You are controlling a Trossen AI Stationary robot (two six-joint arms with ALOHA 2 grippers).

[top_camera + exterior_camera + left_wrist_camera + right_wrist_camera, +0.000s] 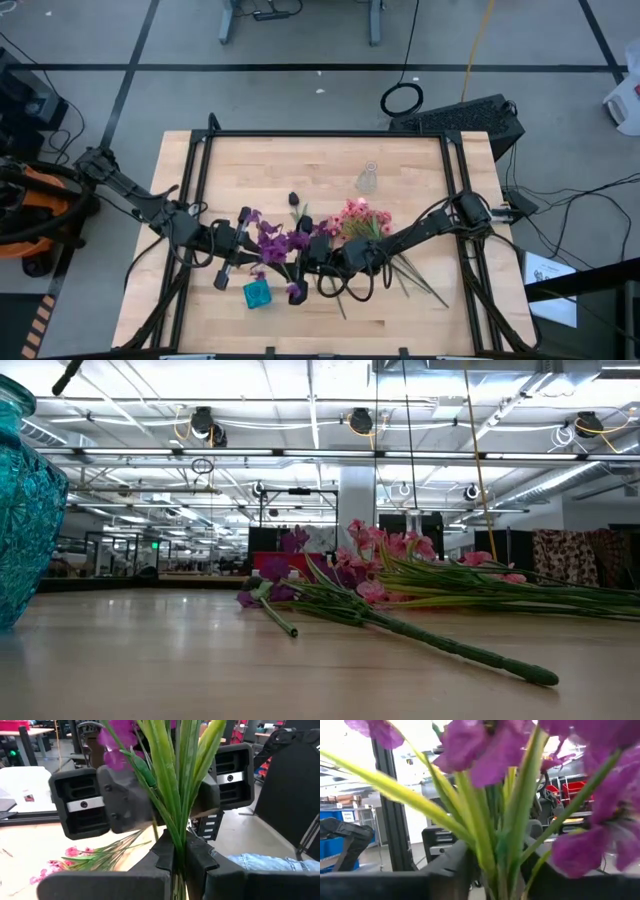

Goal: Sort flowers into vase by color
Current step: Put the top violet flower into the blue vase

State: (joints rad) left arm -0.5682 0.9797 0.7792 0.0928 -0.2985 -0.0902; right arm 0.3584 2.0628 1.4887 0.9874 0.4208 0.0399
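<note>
two claws meet at one purple spray (272, 243) above worktop (400, 160) centre. left claw (179, 851) pinches its green stems, stems run upright between pressed fingers. right claw (495, 870) straddles same stems, fingers closing round them, grip not sure. teal vase (257, 294) stands just beside, nearer left arm; clear vase (367, 178) farther off. pink flowers (362, 218) lie flat in heap on worktop; count unclear.
</note>
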